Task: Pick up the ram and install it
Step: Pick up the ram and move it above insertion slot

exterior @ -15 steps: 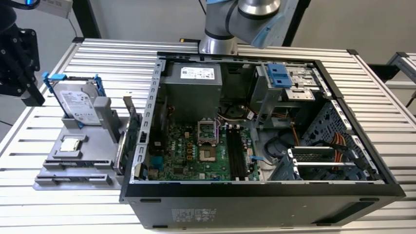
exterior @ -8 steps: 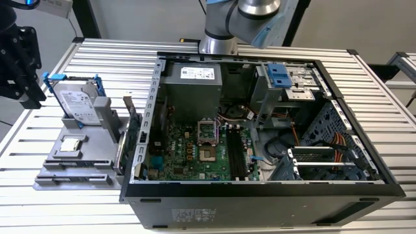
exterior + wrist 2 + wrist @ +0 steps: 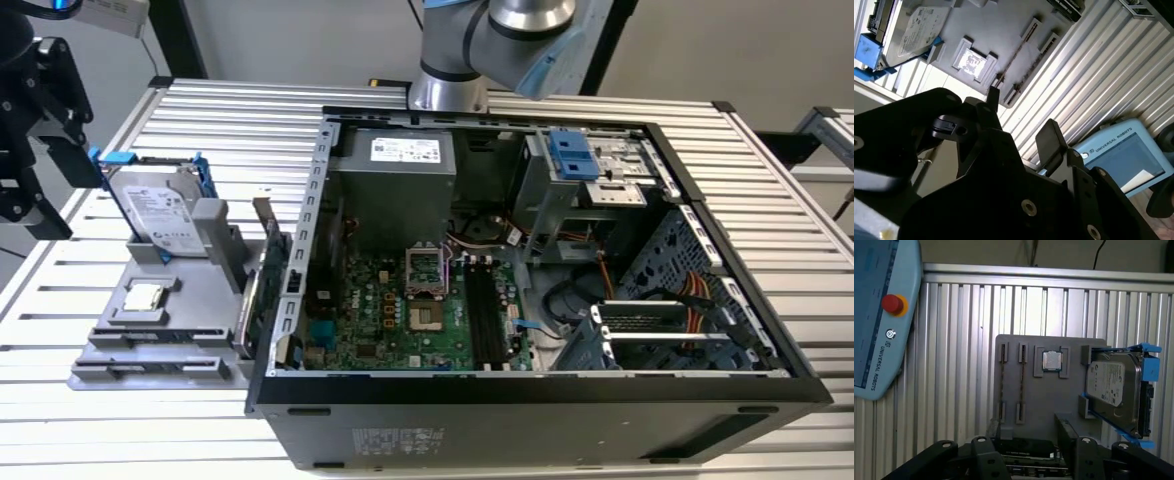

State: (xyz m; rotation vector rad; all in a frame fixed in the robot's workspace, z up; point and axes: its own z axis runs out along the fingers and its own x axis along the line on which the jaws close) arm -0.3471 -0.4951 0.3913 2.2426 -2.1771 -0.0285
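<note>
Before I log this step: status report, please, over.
Gripper open, empty, apart from the tray. Ram on edge in its tray slot, untouched. Nothing seen between them.

Maker's lettering on blue pendant

Silver arm with pale-blue joint cap, black screw-studded gripper.

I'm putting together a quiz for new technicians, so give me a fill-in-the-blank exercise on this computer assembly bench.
1. The hard drive sits in a ____ frame.
2. The ram stands on edge in a holder coloured ____.
3. The pendant has a round ____ button.
4. The gripper holds ____.
Missing words: blue, grey, red, nothing.
</note>
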